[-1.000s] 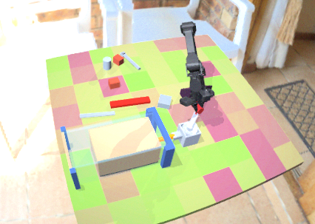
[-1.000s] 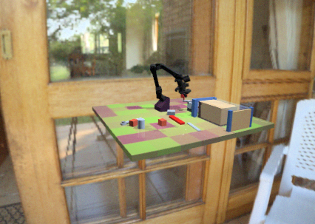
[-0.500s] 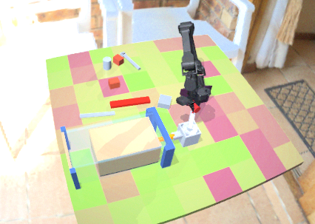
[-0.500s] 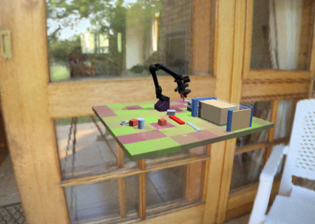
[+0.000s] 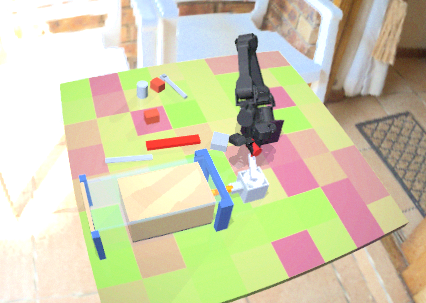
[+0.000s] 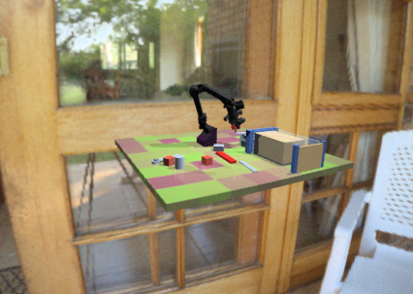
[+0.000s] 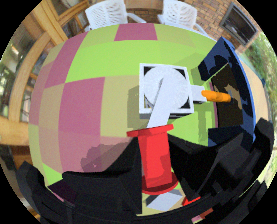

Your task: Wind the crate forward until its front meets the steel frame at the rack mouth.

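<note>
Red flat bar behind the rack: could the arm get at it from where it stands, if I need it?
Probably yes. The red flat bar lies in the open beside the small grey block, nothing over it. But the tool is shut on the red grip of the winch handle, so it must release first.

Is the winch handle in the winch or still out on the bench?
In: the handle stands in the winch top, red grip clamped by the gripper.

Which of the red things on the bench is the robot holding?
The red knob of the winch handle, gripped in the jaws above the winch. The two red blocks and long red bar lie untouched.
</note>
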`<act>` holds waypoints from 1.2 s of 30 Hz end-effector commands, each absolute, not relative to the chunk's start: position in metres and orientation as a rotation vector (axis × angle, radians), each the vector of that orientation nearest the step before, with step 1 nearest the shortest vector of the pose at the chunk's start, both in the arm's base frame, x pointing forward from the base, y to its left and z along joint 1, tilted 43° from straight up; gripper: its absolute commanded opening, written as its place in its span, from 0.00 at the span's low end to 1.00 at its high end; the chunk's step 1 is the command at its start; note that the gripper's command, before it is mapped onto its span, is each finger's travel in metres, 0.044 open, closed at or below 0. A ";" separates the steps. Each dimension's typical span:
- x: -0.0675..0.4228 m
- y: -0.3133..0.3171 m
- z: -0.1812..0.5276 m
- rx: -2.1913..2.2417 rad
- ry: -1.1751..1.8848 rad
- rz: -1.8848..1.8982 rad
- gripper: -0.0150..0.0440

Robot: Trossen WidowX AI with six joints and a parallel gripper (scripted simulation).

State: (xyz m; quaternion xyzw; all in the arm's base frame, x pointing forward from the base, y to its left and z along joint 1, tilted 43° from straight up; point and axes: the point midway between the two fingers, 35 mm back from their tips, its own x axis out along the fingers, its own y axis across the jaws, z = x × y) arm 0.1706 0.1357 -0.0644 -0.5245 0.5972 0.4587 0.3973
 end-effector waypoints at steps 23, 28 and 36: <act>0.218 0.124 -0.062 -1.361 1.507 1.120 0.25; 0.226 0.124 -0.063 -1.361 1.507 1.120 0.25; 0.238 0.125 -0.065 -1.362 1.507 1.119 0.25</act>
